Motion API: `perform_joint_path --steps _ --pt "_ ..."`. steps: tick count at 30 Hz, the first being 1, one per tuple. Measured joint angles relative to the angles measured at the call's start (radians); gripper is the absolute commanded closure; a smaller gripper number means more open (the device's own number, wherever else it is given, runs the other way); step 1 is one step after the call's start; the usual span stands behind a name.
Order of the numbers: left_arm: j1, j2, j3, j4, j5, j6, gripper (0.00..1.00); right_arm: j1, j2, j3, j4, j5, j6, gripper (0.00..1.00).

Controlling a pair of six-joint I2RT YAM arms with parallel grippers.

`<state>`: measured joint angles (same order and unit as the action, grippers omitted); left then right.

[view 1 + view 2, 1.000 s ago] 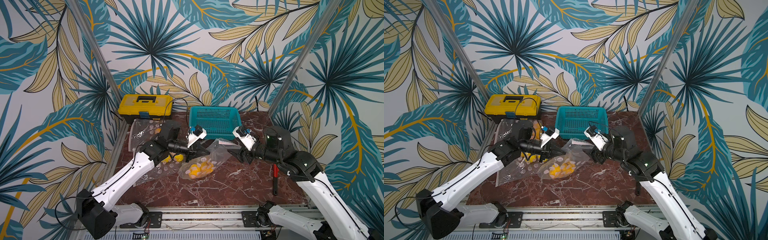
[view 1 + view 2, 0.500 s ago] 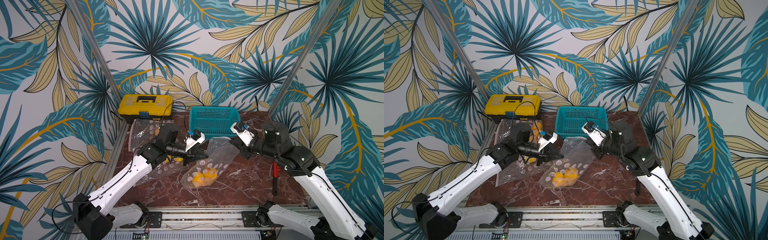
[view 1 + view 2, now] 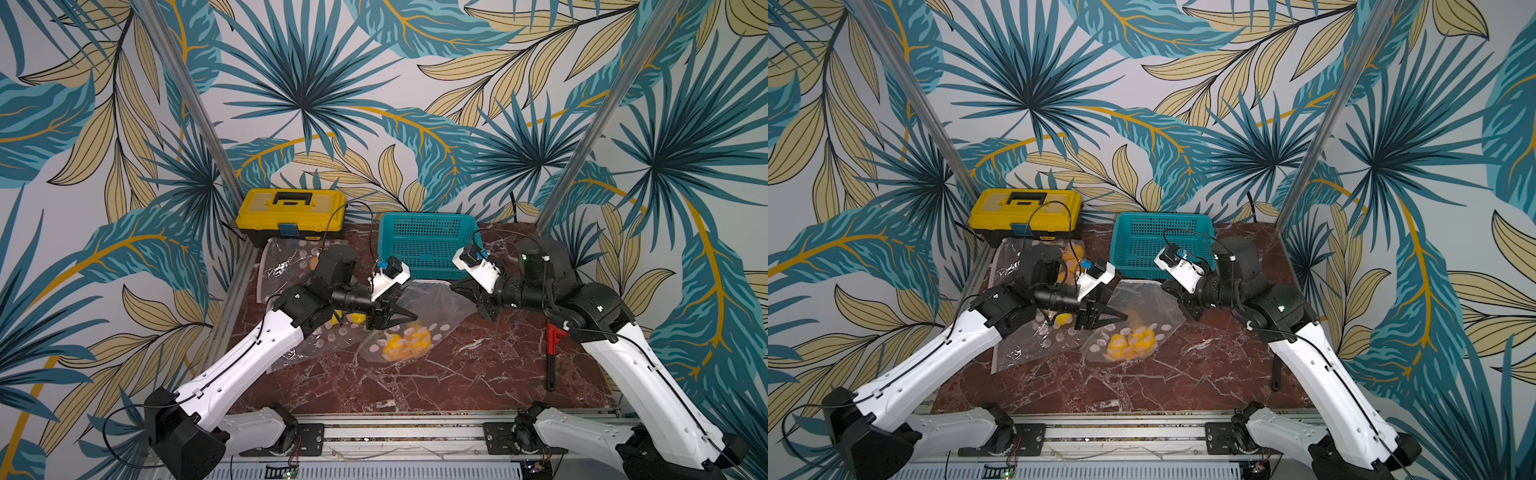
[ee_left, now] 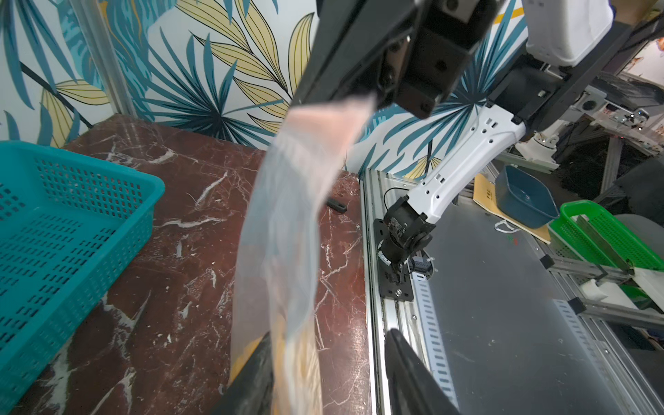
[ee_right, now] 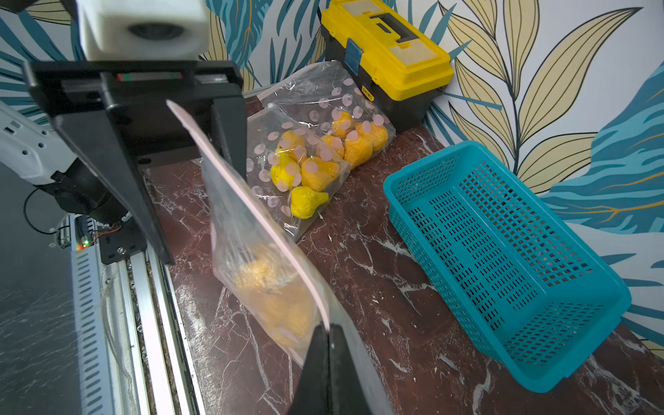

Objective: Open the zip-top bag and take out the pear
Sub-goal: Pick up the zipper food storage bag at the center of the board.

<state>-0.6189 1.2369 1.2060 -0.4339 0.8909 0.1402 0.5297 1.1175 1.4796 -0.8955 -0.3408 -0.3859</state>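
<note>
Right wrist view: upper middle, beside the yellow toolbox [image 5: 388, 54], two spotted bags [image 5: 316, 107] hold spare pears [image 5: 316, 172]. My left end effector [image 3: 409, 321] stands released, fingers either side of the zip-top bag [image 5: 251, 215]. Its pears [image 5: 266, 287] sit in the bottom, mid-desk. In front of the teal basket [image 5: 503, 251], my right end effector [image 5: 328, 332] is clenched on the bag's rim.

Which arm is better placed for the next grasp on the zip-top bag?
Left, probably: the left claw is open at the zip-top bag, while the right claw is shut on its pink edge.

Even bright light, soft shadows, bag [image 4: 287, 215] motion-blurred in wrist views, wide-angle bowing at edges
</note>
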Motion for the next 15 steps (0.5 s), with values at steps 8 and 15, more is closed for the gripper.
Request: perform_joint_path --steps 8,15 --pt "-0.021 0.078 0.139 0.018 -0.002 -0.005 0.53 0.0 0.023 0.001 0.0 -0.028 0.006 1.0" --pt "-0.027 0.132 0.148 0.024 0.005 0.011 0.96 0.0 0.024 0.005 0.008 -0.029 0.013 0.9"
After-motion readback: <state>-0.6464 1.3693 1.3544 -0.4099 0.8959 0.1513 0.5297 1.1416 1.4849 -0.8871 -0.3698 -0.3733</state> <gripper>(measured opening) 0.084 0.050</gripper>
